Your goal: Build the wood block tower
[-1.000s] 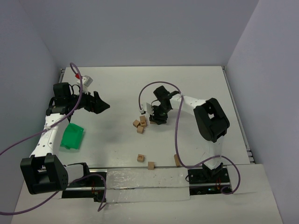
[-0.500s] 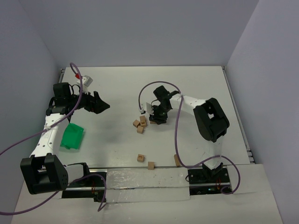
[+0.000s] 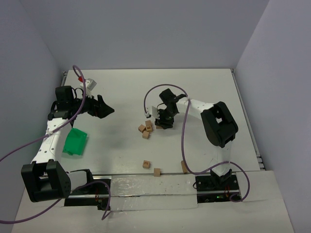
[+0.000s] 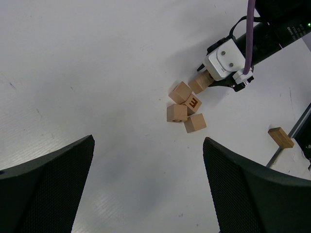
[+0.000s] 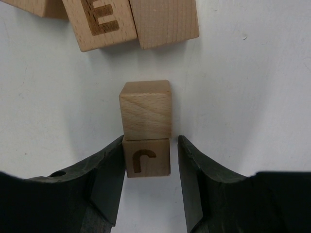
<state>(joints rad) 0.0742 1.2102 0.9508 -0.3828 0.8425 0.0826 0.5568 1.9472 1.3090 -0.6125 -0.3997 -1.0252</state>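
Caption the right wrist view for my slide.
Right tool straddles a lettered wood block touching a plain block ahead.

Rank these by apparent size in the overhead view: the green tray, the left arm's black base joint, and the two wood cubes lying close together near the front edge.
1. Left arm's black base joint, raised nearer the camera.
2. Green tray.
3. The two wood cubes: alike, no ranking between them.

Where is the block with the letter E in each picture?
Top view: in the pile of blocks left of the right gripper; letter unreadable.
Left wrist view: E block in the pile's middle.
Right wrist view: E block at the top edge.
Shared landmark: the right gripper, around another block.
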